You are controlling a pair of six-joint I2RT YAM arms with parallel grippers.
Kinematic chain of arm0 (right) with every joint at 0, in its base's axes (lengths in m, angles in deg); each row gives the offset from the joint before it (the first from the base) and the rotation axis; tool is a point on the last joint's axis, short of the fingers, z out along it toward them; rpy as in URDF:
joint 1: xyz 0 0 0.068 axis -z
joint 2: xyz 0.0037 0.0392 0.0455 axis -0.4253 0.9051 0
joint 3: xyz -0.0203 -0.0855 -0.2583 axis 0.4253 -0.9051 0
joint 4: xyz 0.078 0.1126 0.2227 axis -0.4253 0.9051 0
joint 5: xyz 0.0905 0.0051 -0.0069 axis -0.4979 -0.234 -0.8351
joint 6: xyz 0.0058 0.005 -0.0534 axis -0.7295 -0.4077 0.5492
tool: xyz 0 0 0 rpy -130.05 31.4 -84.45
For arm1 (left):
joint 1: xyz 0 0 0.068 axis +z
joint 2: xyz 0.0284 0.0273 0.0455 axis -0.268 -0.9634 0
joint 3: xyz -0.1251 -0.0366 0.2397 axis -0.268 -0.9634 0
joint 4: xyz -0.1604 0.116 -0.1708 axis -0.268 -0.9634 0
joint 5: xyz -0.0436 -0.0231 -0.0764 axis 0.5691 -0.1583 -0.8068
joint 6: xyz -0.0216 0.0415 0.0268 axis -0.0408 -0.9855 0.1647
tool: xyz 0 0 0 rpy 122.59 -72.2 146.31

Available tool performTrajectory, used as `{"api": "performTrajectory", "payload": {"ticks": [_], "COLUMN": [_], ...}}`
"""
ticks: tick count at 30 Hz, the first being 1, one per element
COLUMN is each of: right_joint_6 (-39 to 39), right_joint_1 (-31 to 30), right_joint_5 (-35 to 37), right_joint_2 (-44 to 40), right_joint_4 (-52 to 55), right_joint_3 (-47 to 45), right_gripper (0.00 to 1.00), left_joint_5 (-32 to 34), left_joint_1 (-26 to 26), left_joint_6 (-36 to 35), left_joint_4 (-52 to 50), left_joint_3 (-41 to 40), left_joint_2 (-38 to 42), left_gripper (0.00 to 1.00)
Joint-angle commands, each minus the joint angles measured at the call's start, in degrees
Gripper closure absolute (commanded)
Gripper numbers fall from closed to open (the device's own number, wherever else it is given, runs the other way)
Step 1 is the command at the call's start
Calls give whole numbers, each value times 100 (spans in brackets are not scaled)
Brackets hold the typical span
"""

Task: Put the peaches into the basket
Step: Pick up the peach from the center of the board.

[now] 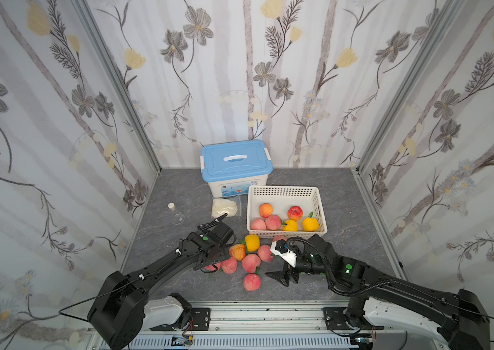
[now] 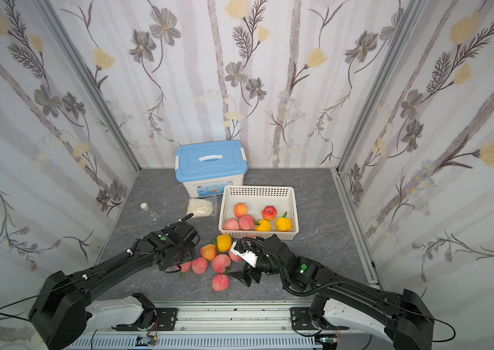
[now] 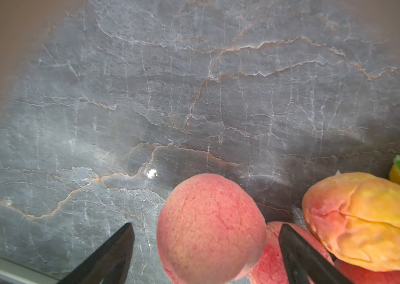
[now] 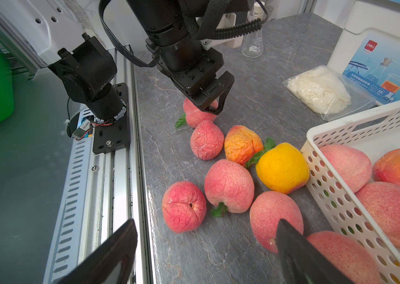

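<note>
Sorting scene on the grey marbled table. The white perforated basket stands between the table's middle and its right edge, just in front of the blue-lidded storage box at the rear edge; it holds six peaches, four pink or red-blushed and two yellow. Eight loose peaches lie clustered on the table between the basket and the front edge, with a yellow peach just beside the basket's near corner. The left gripper hangs low over the side of the cluster nearest the table's left edge: its fingers stand wide apart on either side of a pink peach, a gap showing beside one finger, so nothing is clamped. The right gripper sits low near the front edge on the cluster's other side, its fingers spread wide and empty. A small whitish bag and a glass flask lie toward the rear edge, left of the basket
</note>
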Motion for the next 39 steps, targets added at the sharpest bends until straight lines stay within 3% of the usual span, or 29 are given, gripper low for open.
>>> {"api": "performTrajectory", "payload": {"ticks": [1, 14, 27, 39], "right_joint_6": [151, 153, 154, 91], "right_joint_1": [-23, -38, -52, -64], "right_joint_5": [31, 95, 186, 620], "right_joint_2": [9, 10, 82, 11], "right_joint_4": [-70, -77, -52, -93], "right_joint_3": [42, 34, 68, 50], "right_gripper": [12, 12, 12, 12], "left_joint_5": [-25, 5, 34, 296], "left_joint_1": [30, 157, 168, 127], "left_joint_6": [10, 258, 424, 87], "left_joint_4": [177, 391, 439, -276], "left_joint_3": [-37, -410, -596, 309], "left_joint_2": [-63, -69, 165, 858], "left_gripper": [6, 12, 28, 31]}}
